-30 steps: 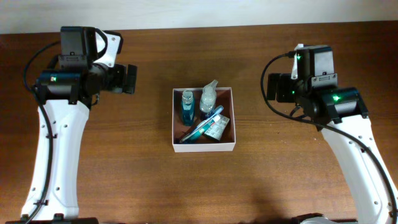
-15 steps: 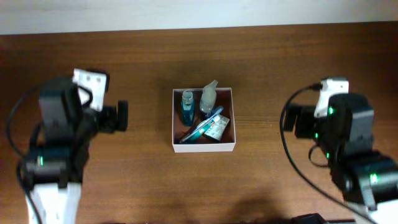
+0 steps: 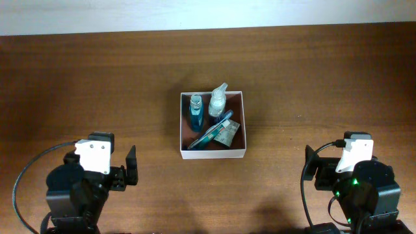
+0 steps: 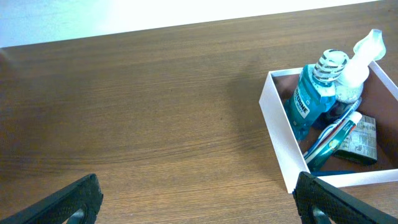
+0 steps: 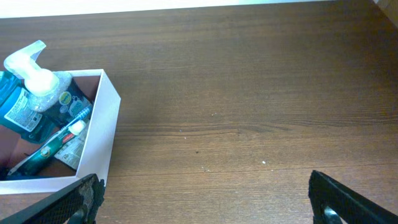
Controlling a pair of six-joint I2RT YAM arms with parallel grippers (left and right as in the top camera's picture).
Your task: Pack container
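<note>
The container (image 3: 239, 153), a white-walled square box with a reddish-brown inside, sits mid-table. It holds a blue mouthwash bottle (image 3: 195, 112), a clear spray bottle (image 3: 218, 101), a toothpaste tube (image 3: 209, 133) and a small packet (image 3: 227, 133). It also shows in the left wrist view (image 4: 277, 134) and the right wrist view (image 5: 109, 124). My left gripper (image 4: 199, 202) is open and empty at the near left (image 3: 130, 168). My right gripper (image 5: 208, 202) is open and empty at the near right (image 3: 311, 166). Both are well away from the container.
The brown wooden table (image 3: 130, 78) runs to a pale wall strip along the far edge (image 3: 208, 13). Both arm bases sit low at the front edge, left (image 3: 78, 192) and right (image 3: 361, 188).
Both arms have pulled back from the far side of the table to the near edge. The container and its contents have not moved.
</note>
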